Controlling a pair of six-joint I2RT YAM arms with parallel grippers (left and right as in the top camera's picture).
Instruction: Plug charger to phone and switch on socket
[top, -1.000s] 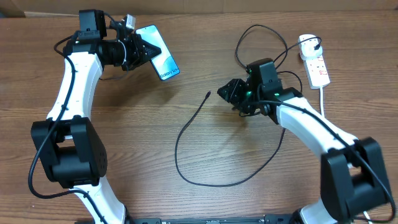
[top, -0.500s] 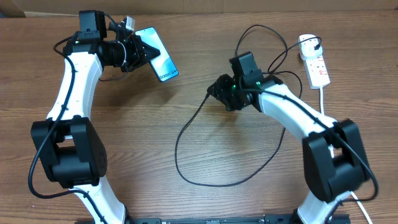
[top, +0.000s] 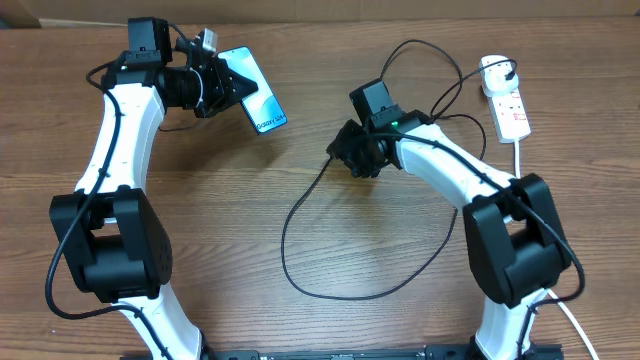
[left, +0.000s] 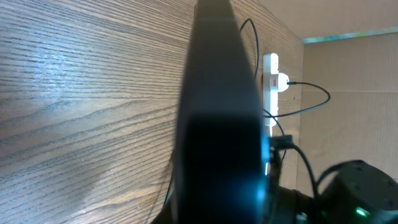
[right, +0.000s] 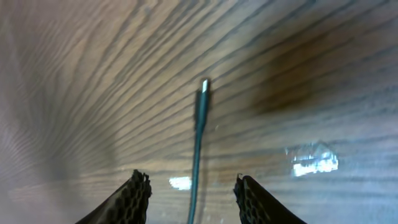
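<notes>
you had the left gripper (top: 222, 84) clenched on the phone (top: 257, 92), holding it tilted above the table (top: 200, 230) in the upper left of the overhead frame, its free end pointing down and right. the right gripper (right: 193, 182) hung low over the wood just right of centre. its jaws were released and stood either side of the charger (top: 300, 215) with a gap on both sides, so nothing was gripped there. in the right wrist view the plug tip (right: 203, 84) lay ahead of the fingertips (right: 140, 186), in the upper middle of the frame, with the cable running straight back between them

the step in hand looked like the pickup of the plug end. to do it well you needed to close nearer the tip than where the fingers stood, since a long free stub would likely flop at the port. you also wanted the cable centred, so that one pad did not shove it sideways before the other met it. the socket (top: 510, 108) sat at the far upper right with the white adapter (top: 493, 68) at its upper end, well apart from both grippers. whether its switch was on could not be told from these views
</notes>
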